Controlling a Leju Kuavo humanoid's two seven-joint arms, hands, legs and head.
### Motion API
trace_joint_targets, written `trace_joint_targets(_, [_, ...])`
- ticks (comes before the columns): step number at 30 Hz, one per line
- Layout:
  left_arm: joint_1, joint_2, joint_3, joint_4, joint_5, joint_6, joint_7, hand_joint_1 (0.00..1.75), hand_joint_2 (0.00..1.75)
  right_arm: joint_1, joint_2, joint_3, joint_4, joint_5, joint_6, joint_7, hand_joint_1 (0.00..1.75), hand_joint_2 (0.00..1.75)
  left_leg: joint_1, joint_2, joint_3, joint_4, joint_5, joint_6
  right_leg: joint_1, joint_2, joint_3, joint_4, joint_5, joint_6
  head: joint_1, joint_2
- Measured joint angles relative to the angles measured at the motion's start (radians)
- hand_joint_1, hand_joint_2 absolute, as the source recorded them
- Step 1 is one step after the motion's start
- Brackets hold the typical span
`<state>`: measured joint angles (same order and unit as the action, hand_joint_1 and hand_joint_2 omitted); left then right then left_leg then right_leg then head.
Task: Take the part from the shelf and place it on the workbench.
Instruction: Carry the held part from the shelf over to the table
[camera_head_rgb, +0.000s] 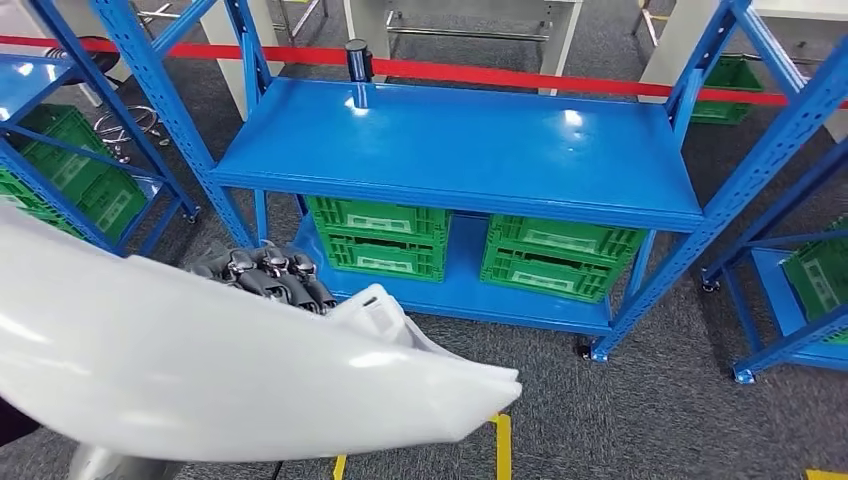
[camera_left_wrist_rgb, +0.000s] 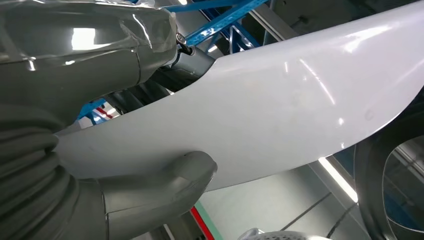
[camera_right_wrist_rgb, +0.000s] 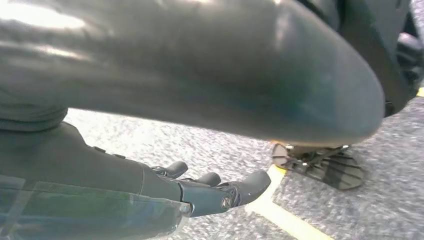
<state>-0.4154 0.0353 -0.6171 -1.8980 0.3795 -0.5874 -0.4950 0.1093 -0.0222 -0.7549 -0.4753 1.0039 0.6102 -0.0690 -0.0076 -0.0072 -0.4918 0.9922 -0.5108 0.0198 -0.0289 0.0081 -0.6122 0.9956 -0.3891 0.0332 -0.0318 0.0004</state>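
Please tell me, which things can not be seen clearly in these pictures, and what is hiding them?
- White part: its full shape; the head view's left edge cuts it off.
- Left hand: the part hides all but its dark fingers in the head view.
- Left wrist view: the part blocks most of the blue shelf.
- Right hand: blurred; it seems to hold nothing above the grey floor.
- Workbench: cannot be identified.

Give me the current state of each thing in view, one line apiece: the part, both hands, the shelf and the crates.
White part: off the shelf, held by the left robot hand.
Right robot hand: holds nothing, fingers extended above the carpet.
Blue shelf: top level bare.
Green crates: on the shelf's lower level.
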Motion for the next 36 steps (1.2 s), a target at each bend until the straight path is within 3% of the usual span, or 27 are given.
trace_joint_targets(2, [0.0,-0.004,0.0,-0.001,-0.002,0.0,0.004,1.75,1.75,-0.006,0.001,0.0,0.013,0.01,-0.007,-0.02,0.0,0.0,0.0,0.004,-0.012,-0.019,0.028,0.018,0.0,0.0,-0.012,0.006,-0.007,0.005,0.0,0.0])
trace_joint_targets(3, [0.0,-0.006,0.001,-0.001,-0.003,-0.001,0.005,1.75,1.75,-0.01,0.002,0.001,0.022,0.016,-0.012,-0.03,0.0,0.0,0.001,0.006,-0.021,-0.029,0.047,0.026,0.001,-0.001,-0.024,0.029,-0.035,-0.001,0.001,0.0])
trace_joint_targets(5, [0.001,-0.009,0.0,-0.001,-0.005,-0.003,0.006,1.75,1.75,-0.02,0.001,0.001,0.043,0.026,-0.033,-0.051,0.0,0.0,0.0,0.006,-0.049,-0.038,0.081,0.036,0.004,-0.002,-0.059,0.135,-0.129,-0.017,0.006,0.0])
trace_joint_targets(6, [0.003,-0.009,0.0,0.0,-0.008,-0.005,0.006,1.75,1.75,-0.027,-0.001,0.002,0.056,0.031,-0.049,-0.062,0.0,0.0,-0.002,0.007,-0.066,-0.038,0.095,0.038,0.004,-0.002,-0.074,0.201,-0.166,-0.019,0.007,0.0])
trace_joint_targets(7, [0.005,-0.009,-0.001,0.001,-0.012,-0.007,0.006,1.75,1.75,-0.036,-0.004,0.002,0.07,0.035,-0.069,-0.074,0.0,0.0,-0.004,0.009,-0.084,-0.037,0.109,0.038,0.004,-0.002,-0.081,0.254,-0.183,-0.015,0.008,0.0])
trace_joint_targets(8, [0.006,-0.009,-0.002,0.002,-0.016,-0.008,0.006,1.75,1.75,-0.045,-0.009,0.002,0.087,0.038,-0.092,-0.085,0.0,0.0,-0.006,0.01,-0.103,-0.036,0.123,0.038,0.004,-0.002,-0.074,0.281,-0.18,-0.005,0.008,0.0])
trace_joint_targets(9, [0.007,-0.009,-0.002,0.003,-0.02,-0.008,0.006,1.75,1.75,-0.053,-0.014,0.002,0.103,0.04,-0.111,-0.094,0.0,0.0,-0.006,0.011,-0.121,-0.034,0.136,0.036,0.004,-0.002,-0.049,0.273,-0.16,0.007,0.009,0.0])
trace_joint_targets(11, [0.009,-0.009,-0.002,0.004,-0.024,-0.008,0.006,1.75,1.75,-0.068,-0.024,0.003,0.129,0.044,-0.135,-0.104,0.0,0.0,-0.007,0.011,-0.156,-0.024,0.158,0.03,0.004,-0.003,0.049,0.157,-0.128,0.02,0.01,0.0])
trace_joint_targets(13, [0.009,-0.009,-0.003,0.004,-0.027,-0.01,0.006,1.75,1.75,-0.079,-0.033,0.004,0.145,0.048,-0.144,-0.113,0.0,0.0,-0.009,0.012,-0.181,-0.007,0.175,0.021,0.008,-0.001,0.136,0.022,-0.144,0.009,0.009,0.0])
trace_joint_targets(14, [0.008,-0.009,-0.004,0.004,-0.03,-0.011,0.006,1.75,1.75,-0.083,-0.036,0.004,0.153,0.05,-0.146,-0.118,0.0,0.0,-0.01,0.012,-0.188,-0.001,0.182,0.015,0.011,0.0,0.153,-0.01,-0.157,0.0,0.01,0.0])
trace_joint_targets(16, [0.009,-0.009,-0.006,0.004,-0.034,-0.012,0.006,1.75,1.75,-0.087,-0.04,0.004,0.167,0.054,-0.15,-0.125,0.0,0.0,-0.006,0.011,-0.193,0.003,0.194,0.004,0.012,-0.001,0.145,-0.014,-0.153,-0.016,0.009,0.0])
trace_joint_targets(17, [0.009,-0.009,-0.007,0.005,-0.034,-0.012,0.006,1.75,1.75,-0.089,-0.041,0.005,0.174,0.055,-0.151,-0.129,0.0,0.0,-0.003,0.01,-0.196,0.011,0.181,-0.002,0.01,-0.003,0.139,-0.013,-0.145,-0.025,0.009,0.0])
trace_joint_targets(19, [0.008,-0.008,-0.007,0.005,-0.033,-0.013,0.005,1.75,1.75,-0.092,-0.043,0.006,0.184,0.059,-0.154,-0.14,0.0,0.0,0.004,0.008,-0.214,0.077,0.101,-0.017,0.006,-0.008,0.123,-0.014,-0.124,-0.039,0.007,0.0])
trace_joint_targets(21, [0.008,-0.007,-0.008,0.005,-0.033,-0.014,0.003,1.75,1.75,-0.095,-0.043,0.008,0.192,0.062,-0.156,-0.155,0.0,0.0,0.011,0.007,-0.242,0.209,-0.001,-0.03,0.008,-0.01,0.1,-0.012,-0.1,-0.043,0.005,0.0])
trace_joint_targets(22, [0.008,-0.007,-0.008,0.005,-0.032,-0.015,0.002,1.75,1.75,-0.096,-0.044,0.009,0.196,0.064,-0.156,-0.163,0.0,0.0,0.014,0.007,-0.25,0.269,-0.026,-0.033,0.008,-0.01,0.086,-0.012,-0.088,-0.042,0.005,0.0])
trace_joint_targets(23, [0.009,-0.006,-0.009,0.005,-0.032,-0.016,0.001,1.75,1.75,-0.096,-0.044,0.011,0.199,0.066,-0.156,-0.169,0.0,0.0,0.016,0.007,-0.245,0.304,-0.028,-0.035,0.008,-0.01,0.071,-0.011,-0.075,-0.04,0.005,0.0])
trace_joint_targets(24, [0.009,-0.006,-0.009,0.005,-0.031,-0.017,0.0,1.75,1.75,-0.096,-0.045,0.012,0.202,0.067,-0.156,-0.173,0.0,0.0,0.017,0.007,-0.222,0.302,-0.012,-0.034,0.009,-0.01,0.057,-0.01,-0.064,-0.038,0.004,0.0])
trace_joint_targets(26, [0.008,-0.005,-0.009,0.003,-0.03,-0.019,-0.001,1.75,1.75,-0.097,-0.048,0.012,0.206,0.067,-0.156,-0.176,0.0,0.0,0.017,0.006,-0.122,0.19,0.025,-0.026,0.009,-0.009,0.035,-0.01,-0.045,-0.032,0.004,0.0])
trace_joint_targets(28, [0.007,-0.006,-0.009,-0.002,-0.029,-0.02,-0.001,1.75,1.75,-0.099,-0.05,0.012,0.21,0.067,-0.157,-0.18,0.0,0.0,0.012,0.004,-0.019,0.045,0.016,-0.013,0.009,-0.009,0.022,-0.011,-0.027,-0.022,0.005,0.0])
trace_joint_targets(29, [0.005,-0.007,-0.009,-0.004,-0.028,-0.02,-0.001,1.75,1.75,-0.099,-0.051,0.012,0.212,0.067,-0.157,-0.183,0.0,0.0,0.007,0.003,0.006,0.004,0.005,-0.006,0.007,-0.009,0.019,-0.012,-0.019,-0.015,0.005,0.0])
trace_joint_targets(31, [0.004,-0.008,-0.009,-0.006,-0.029,-0.022,0.0,1.75,1.75,-0.099,-0.053,0.013,0.216,0.069,-0.156,-0.191,0.0,0.0,0.001,0.004,0.007,-0.019,0.011,0.007,0.005,-0.009,0.014,-0.016,-0.003,0.0,0.005,0.0])
trace_joint_targets(33, [0.002,-0.01,-0.011,-0.008,-0.031,-0.025,0.002,1.75,1.75,-0.099,-0.055,0.014,0.223,0.072,-0.152,-0.194,0.0,0.0,0.001,0.008,-0.005,-0.035,0.04,0.024,0.005,-0.009,-0.004,0.003,-0.023,0.001,0.007,0.0])
trace_joint_targets(34, [0.002,-0.012,-0.012,-0.008,-0.031,-0.026,0.002,1.75,1.75,-0.099,-0.056,0.015,0.226,0.073,-0.149,-0.196,0.0,0.0,0.002,0.01,-0.016,-0.043,0.057,0.032,0.006,-0.009,-0.019,0.036,-0.057,-0.005,0.009,0.0])
trace_joint_targets(36, [0.001,-0.014,-0.014,-0.009,-0.032,-0.028,0.003,1.75,1.75,-0.099,-0.059,0.018,0.23,0.075,-0.143,-0.204,0.0,0.0,-0.001,0.011,-0.047,-0.046,0.085,0.04,0.005,-0.009,-0.059,0.158,-0.15,-0.018,0.014,0.0])
